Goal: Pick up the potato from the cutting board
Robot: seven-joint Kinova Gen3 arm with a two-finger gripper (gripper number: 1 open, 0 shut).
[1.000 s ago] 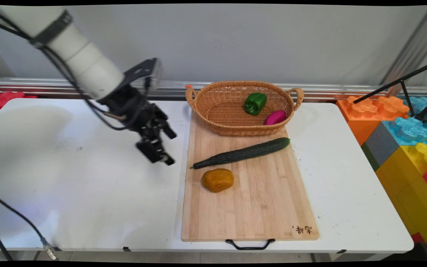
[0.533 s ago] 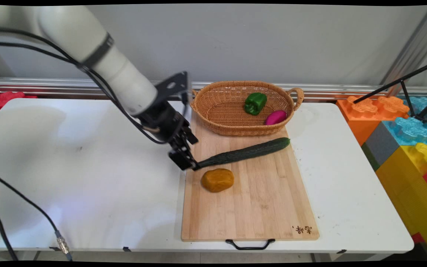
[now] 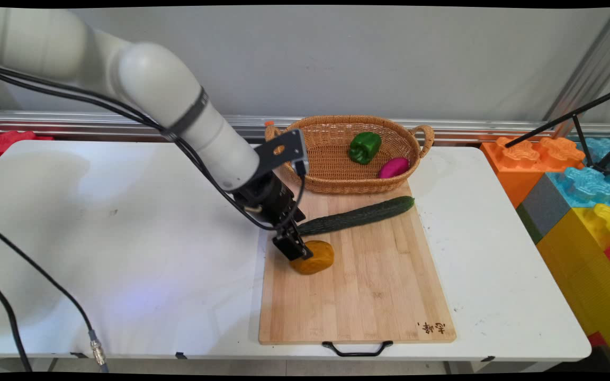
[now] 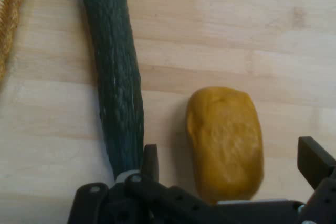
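The white arm's end effector hangs low over the bamboo cutting board, its two fingers spread wide to either side of an orange-brown lump, possibly a potato, and gripping nothing; the hand view shows one fingertip just beside the tip of a long cucumber and the other clear of the lump's far side. The lump and the cucumber lie on the board, near each other but apart. A wicker basket on the board's far end already holds a green pepper and a magenta vegetable. The white surface around the board carries faint scuffs. Big foam blocks in orange, blue and yellow are stacked at its right end, red ones sit far left, and a grey wall runs behind.
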